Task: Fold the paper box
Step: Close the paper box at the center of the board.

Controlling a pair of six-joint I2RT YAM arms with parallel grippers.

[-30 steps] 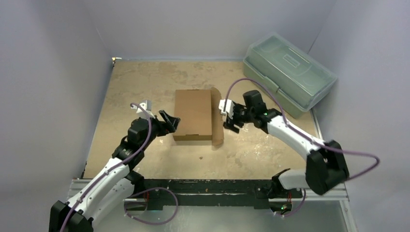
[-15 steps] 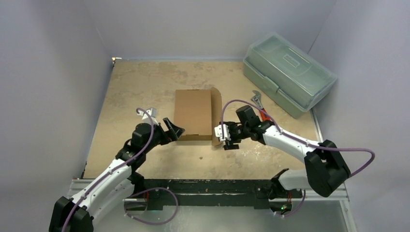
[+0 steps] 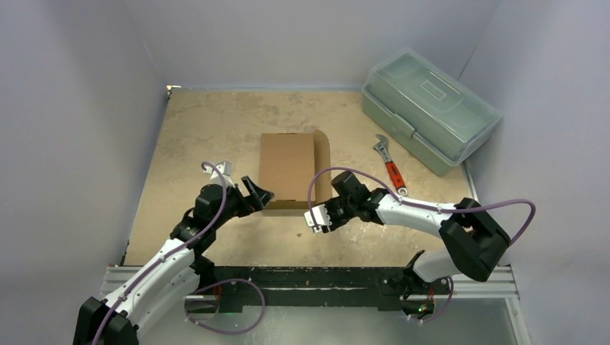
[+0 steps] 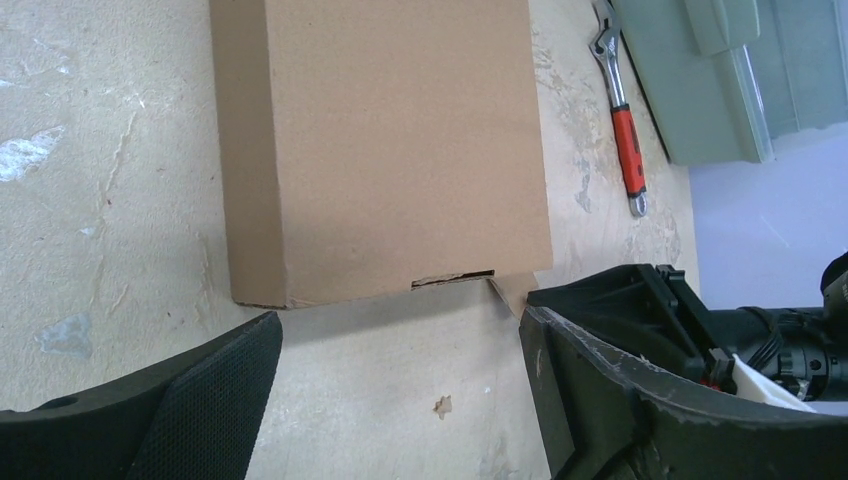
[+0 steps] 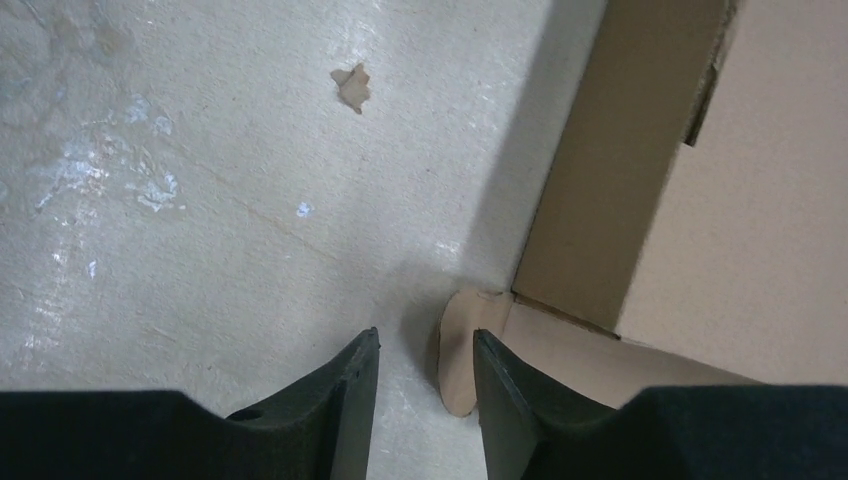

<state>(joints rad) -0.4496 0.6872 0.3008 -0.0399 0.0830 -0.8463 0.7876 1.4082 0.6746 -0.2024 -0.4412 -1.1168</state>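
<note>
While the top view looks down, the paper box lies mid-worktop, with the left hand at its seven o'clock and the right hand at five. In the left wrist view, the hand gapes empty. In the right wrist view, the hand is part-open, with the flap tip between its fingers.

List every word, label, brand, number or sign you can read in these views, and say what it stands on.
No text can be read in any view.
Paper box: plain brown cardboard, no print showing.
Toolbox: no label or brand to be made out.
Wrench: any marking on it is too small to read.
</note>
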